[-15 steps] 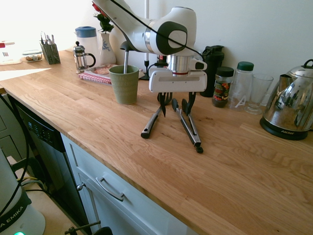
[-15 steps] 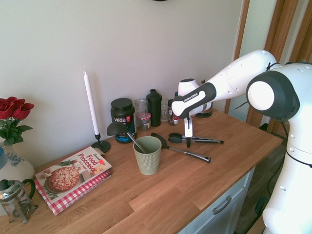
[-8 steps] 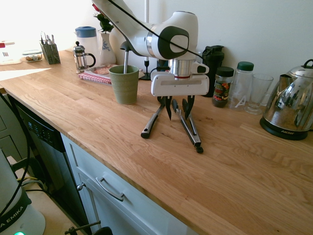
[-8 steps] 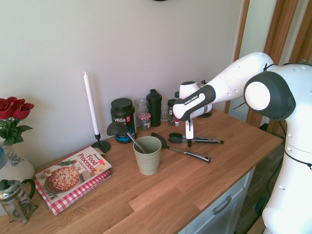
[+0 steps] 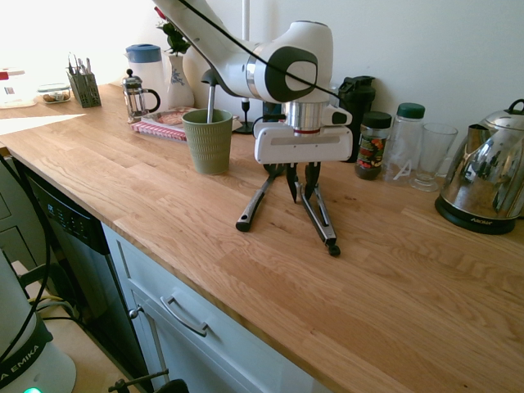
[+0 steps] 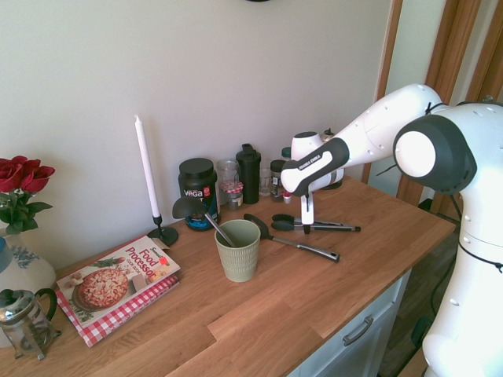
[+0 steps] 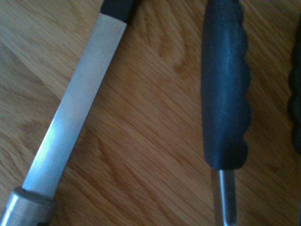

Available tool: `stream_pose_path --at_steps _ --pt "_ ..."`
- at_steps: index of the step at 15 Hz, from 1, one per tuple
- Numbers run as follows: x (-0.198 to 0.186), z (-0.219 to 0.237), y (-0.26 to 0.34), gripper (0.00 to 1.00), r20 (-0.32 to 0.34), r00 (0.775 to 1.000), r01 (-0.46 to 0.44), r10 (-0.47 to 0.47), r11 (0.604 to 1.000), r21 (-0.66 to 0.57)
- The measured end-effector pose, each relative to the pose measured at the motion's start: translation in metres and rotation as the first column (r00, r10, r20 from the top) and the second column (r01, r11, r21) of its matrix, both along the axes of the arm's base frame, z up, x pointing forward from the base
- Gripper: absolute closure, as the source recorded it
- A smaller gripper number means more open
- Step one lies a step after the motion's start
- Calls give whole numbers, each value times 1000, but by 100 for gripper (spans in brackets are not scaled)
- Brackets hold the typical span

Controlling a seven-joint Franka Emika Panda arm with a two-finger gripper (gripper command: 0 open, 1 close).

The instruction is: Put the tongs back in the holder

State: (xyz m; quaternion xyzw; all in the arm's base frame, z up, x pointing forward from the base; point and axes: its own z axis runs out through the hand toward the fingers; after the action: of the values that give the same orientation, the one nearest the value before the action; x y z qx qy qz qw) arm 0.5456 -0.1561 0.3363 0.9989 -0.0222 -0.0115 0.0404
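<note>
The tongs (image 5: 319, 217) lie flat on the wooden counter, black tips toward the wall and hinge end toward the counter's front. My gripper (image 5: 301, 190) points straight down over their tip end, its fingers drawn in against the two metal arms. In the second exterior view, the gripper (image 6: 305, 228) is lowered over the tongs (image 6: 326, 227). The wrist view shows one ribbed black tip of the tongs (image 7: 225, 94). The olive-green holder (image 5: 208, 143) stands upright to the left with a dark ladle in it, also seen as the holder (image 6: 239, 255).
A black spatula (image 5: 254, 205) lies beside the tongs, between them and the holder. Jars (image 5: 373, 146), a glass (image 5: 430, 155) and a steel kettle (image 5: 485, 184) line the wall. A cookbook (image 6: 118, 283), candle (image 6: 145, 169) and French press (image 5: 137, 97) stand beyond the holder.
The fingers have drawn in from wide open to narrow around the tongs' arms. The hand shifted slightly toward the tongs. The tongs have not left the counter.
</note>
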Motion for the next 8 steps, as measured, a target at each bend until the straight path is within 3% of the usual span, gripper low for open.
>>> stream_pose_path --at_steps 5,8 --pt "-4 13 -9 100 19 1000 23 -23 1000 -3" --pt "-12 42 -11 100 27 994 105 -106 994 15"
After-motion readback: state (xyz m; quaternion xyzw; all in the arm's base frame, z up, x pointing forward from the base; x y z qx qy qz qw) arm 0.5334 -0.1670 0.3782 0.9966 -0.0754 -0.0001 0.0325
